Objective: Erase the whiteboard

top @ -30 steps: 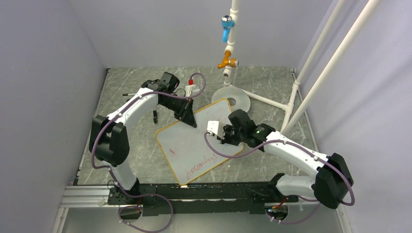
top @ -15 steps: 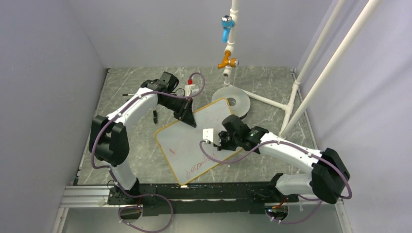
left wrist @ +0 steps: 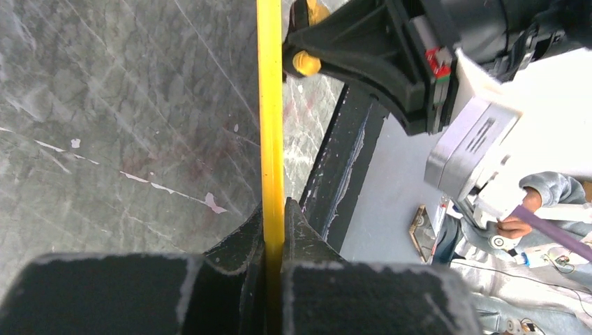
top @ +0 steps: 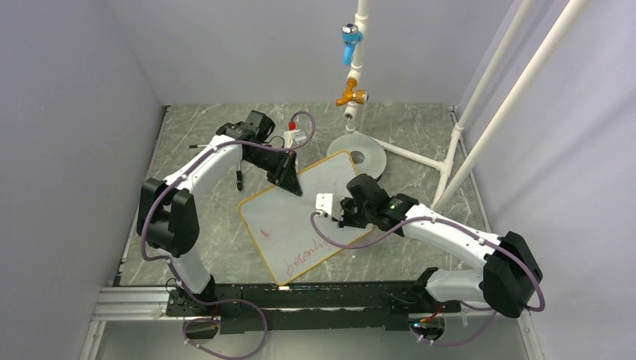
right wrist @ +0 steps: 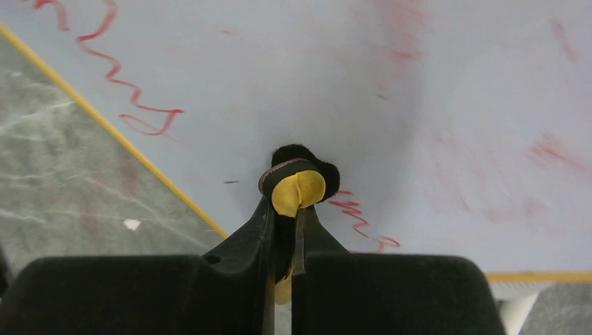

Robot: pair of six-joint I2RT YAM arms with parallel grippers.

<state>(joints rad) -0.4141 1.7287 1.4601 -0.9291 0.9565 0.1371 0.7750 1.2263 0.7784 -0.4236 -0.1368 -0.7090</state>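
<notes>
I've got the whiteboard [top: 289, 225] lying skewed mid-worktop [top: 202, 225], grey marble with pale walls [top: 75, 112] all round. My left end effector [left wrist: 274, 209] is pinched tight on its yellow frame [left wrist: 269, 105]. The right end effector [right wrist: 283, 209] is clamped on a little yellow-black eraser [right wrist: 299, 190] touching the board. Red scrawl [top: 306, 259] sits by the near edge.

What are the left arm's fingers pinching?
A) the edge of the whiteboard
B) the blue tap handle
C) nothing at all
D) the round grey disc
A: in the left wrist view the left arm's fingers are closed tight on the thin yellow edge of the whiteboard, which runs straight up from between them.
</notes>
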